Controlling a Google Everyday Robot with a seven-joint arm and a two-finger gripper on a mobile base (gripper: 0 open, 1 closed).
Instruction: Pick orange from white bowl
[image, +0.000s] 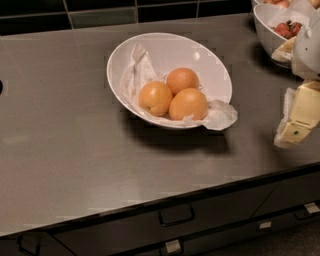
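The white bowl stands on the grey counter, lined with crumpled white paper that hangs over its front right rim. Three oranges lie in it. The orange, the largest and most oval, is at the front right. A second one lies behind it, and a smaller one with a dark stem dot lies to the left. My gripper hangs at the right edge of the view, cream-coloured, above the counter and well to the right of the bowl. It is apart from the bowl and holds nothing that I can see.
A second white bowl with red fruit stands at the back right, just behind my arm. Dark tiles run along the back wall. The counter's front edge has drawers with handles below it.
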